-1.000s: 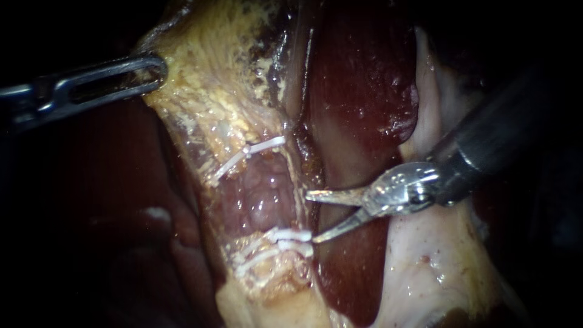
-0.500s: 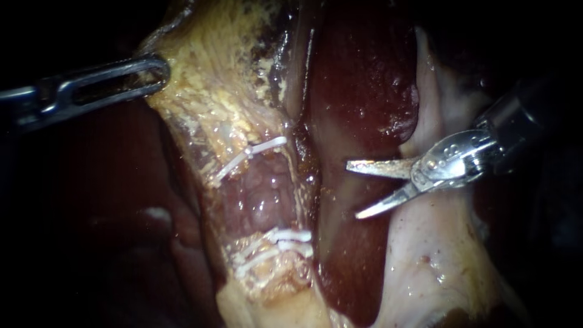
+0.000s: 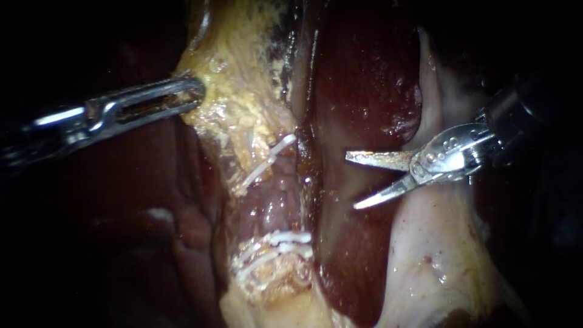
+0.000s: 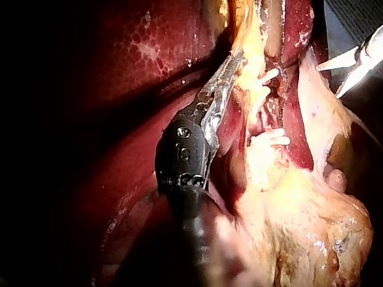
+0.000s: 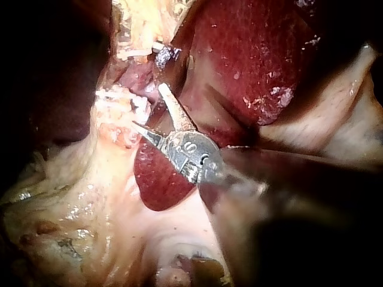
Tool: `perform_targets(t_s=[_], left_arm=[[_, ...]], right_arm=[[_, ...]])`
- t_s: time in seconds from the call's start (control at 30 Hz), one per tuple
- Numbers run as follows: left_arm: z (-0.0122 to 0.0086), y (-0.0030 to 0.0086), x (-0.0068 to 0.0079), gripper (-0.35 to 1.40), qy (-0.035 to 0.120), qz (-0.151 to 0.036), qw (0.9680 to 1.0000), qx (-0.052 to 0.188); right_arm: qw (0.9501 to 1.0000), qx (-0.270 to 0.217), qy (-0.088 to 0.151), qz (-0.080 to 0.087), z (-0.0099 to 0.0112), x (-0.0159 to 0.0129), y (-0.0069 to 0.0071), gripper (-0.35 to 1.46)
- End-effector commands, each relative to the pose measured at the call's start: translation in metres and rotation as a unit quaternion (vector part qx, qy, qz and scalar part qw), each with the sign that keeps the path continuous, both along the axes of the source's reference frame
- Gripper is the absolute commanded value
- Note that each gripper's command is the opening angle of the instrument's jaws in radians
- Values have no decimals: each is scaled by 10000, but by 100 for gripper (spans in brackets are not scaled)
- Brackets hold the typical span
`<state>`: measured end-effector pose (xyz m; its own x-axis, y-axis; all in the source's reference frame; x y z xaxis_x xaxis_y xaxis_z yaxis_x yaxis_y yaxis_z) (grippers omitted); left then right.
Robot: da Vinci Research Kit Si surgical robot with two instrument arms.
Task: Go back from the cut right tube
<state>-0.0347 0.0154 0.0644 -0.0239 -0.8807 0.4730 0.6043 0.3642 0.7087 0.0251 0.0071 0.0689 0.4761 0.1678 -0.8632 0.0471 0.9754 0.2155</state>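
The tube (image 3: 270, 203) stands upright in the middle of the endoscope view, with one white clip (image 3: 267, 159) across it above and a pair of clips (image 3: 276, 243) below. We cannot tell where it is cut. Our right instrument (image 3: 352, 181) comes in from the right, almost level, clear of the tube, over the dark liver (image 3: 364, 73). Its hand is wide open and holds nothing. Our left instrument (image 3: 195, 94) reaches in from the left, and its hand is closed narrow on the yellow fatty tissue (image 3: 243, 103) above the upper clip.
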Motion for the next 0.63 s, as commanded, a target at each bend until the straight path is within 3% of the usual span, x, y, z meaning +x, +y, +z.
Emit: perform_targets(t_s=[0.03,0.2,0.63], left_arm=[[1,0,-6,-35,6,6,10000,15],[0,-1,-17,-35,-18,25,10000,20],[1,0,-18,-35,-20,26,10000,20]], right_arm=[[10000,3,-2,-1,-1,0,0,143],[10000,-18,0,-12,-2,1,1,143],[10000,-11,7,-19,-2,3,1,143]])
